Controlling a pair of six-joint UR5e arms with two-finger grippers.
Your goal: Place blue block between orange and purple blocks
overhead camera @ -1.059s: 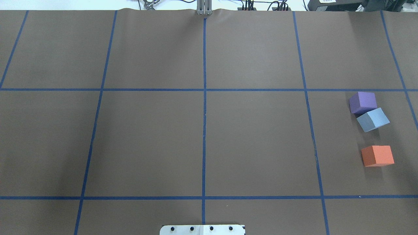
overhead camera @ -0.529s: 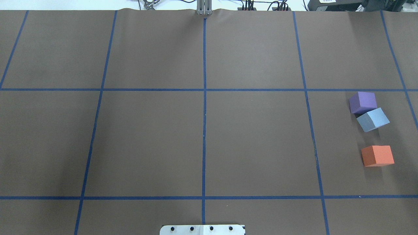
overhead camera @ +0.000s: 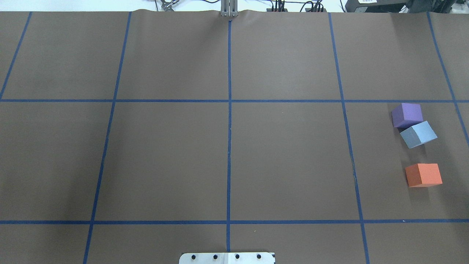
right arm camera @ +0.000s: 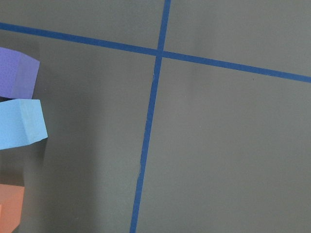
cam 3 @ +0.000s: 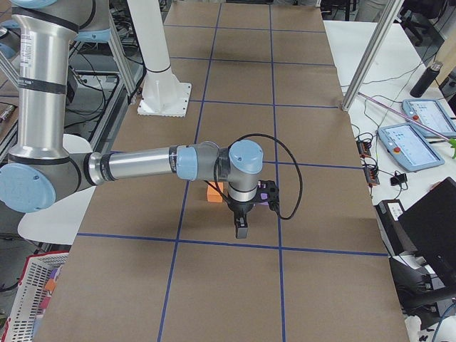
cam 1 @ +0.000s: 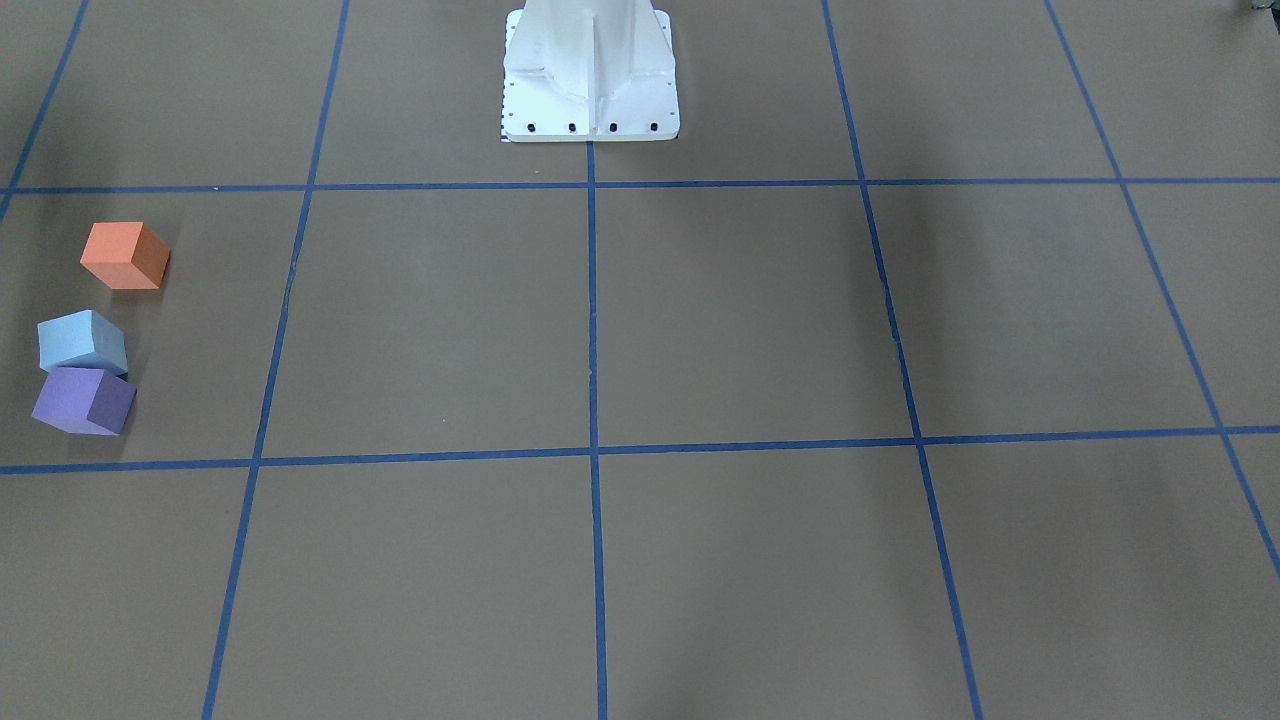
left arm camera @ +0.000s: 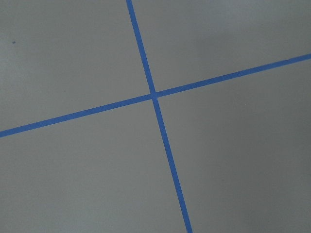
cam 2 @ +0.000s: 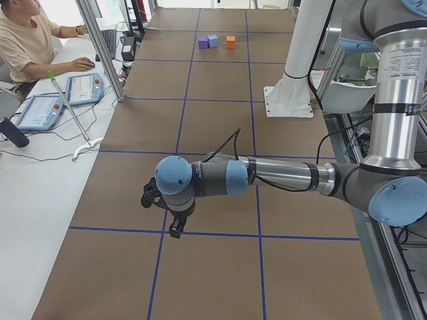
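Note:
The blue block [overhead camera: 418, 134] sits on the brown table at the far right, between the purple block [overhead camera: 406, 114] and the orange block [overhead camera: 423, 175]. It touches the purple block and stands a gap away from the orange one. The front view shows the same row: orange [cam 1: 125, 255], blue [cam 1: 82, 342], purple [cam 1: 84, 400]. The right wrist view shows their edges at its left: purple [right arm camera: 17, 73], blue [right arm camera: 22, 124], orange [right arm camera: 10, 208]. My right gripper [cam 3: 241, 231] hangs above the table beside the blocks. My left gripper [cam 2: 175, 232] hangs far from them. I cannot tell whether either is open or shut.
Blue tape lines divide the table into squares. The robot's white base [cam 1: 590, 75] stands at the table's near middle edge. An operator [cam 2: 27, 40] sits at a side desk with tablets. The left wrist view shows only a tape crossing [left arm camera: 154, 94].

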